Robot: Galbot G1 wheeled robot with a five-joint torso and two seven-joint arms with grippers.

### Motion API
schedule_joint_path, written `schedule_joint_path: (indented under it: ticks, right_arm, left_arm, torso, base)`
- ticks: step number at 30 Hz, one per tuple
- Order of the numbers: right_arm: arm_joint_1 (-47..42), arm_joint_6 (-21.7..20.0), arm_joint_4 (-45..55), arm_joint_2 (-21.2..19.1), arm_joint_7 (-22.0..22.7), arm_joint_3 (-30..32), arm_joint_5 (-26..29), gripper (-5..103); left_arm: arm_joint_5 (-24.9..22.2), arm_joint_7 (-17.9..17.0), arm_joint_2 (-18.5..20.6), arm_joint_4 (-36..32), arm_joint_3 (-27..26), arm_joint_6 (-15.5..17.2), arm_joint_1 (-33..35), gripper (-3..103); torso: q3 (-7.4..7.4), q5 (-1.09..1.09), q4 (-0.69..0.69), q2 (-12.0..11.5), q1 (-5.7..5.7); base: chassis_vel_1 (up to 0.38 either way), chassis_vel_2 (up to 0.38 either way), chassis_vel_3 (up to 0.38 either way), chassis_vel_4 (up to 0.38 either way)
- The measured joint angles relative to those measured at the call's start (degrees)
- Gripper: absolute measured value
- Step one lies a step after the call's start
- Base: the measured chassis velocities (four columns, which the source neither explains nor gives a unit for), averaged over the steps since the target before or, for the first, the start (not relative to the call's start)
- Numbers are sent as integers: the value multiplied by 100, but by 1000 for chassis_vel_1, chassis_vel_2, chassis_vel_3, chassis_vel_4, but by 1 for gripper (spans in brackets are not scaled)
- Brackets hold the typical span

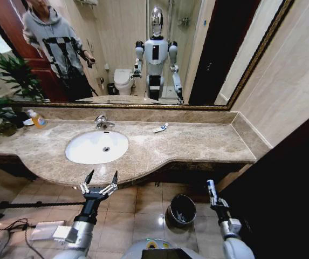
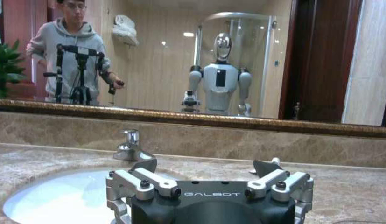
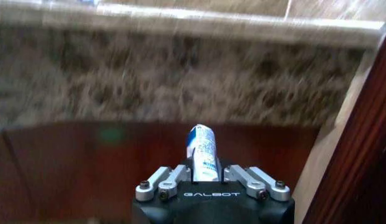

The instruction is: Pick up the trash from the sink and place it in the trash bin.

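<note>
White-and-blue tube (image 3: 202,151) was clamped upright in the right gripper (image 1: 210,186), just beside and above the bin (image 1: 181,209) on the floor. Bin held some pale bits. Another tube (image 1: 160,128) lay on the counter (image 1: 197,145) right of the sink (image 1: 96,147), basin bare. Left gripper (image 1: 101,177) hovered at the counter's front edge, jaws spread wide.

Basin: my left claw (image 1: 100,178) has open room above the sink (image 1: 96,147).
Obstacle: faucet (image 1: 102,122) at its rear rim.
</note>
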Motion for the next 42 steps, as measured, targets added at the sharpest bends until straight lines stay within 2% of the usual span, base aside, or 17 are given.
schedule_joint_path:
  ticks: [8,13,18,25,42]
  right_arm:
    - [339,-217,-896,55,-94,-201,-415,22]
    - [722,-483,-1627,75,-124,-412,-578,22]
    - [1133,-749,-2300,101,-336,-502,-840,22]
    - [1766,-770,-3323,169,-428,-511,-1416,22]
    - [2492,-807,-4215,343,-387,-799,-2146,22]
  left_arm:
    - [0,0,0,0,0,0,0,100]
    - [0,0,0,0,0,0,0,100]
    - [0,0,0,0,0,0,0,100]
    - [0,0,0,0,0,0,0,100]
    - [0,0,0,0,0,0,0,100]
  torso:
    - [0,0,0,0,0]
    - [0,1,0,0,0]
    - [0,0,0,0,0]
    - [0,0,0,0,0]
    - [0,0,0,0,0]
  base:
    - [0,0,0,0]
    - [0,0,0,0]
    - [0,0,0,0]
    - [0,0,0,0]
    - [0,0,0,0]
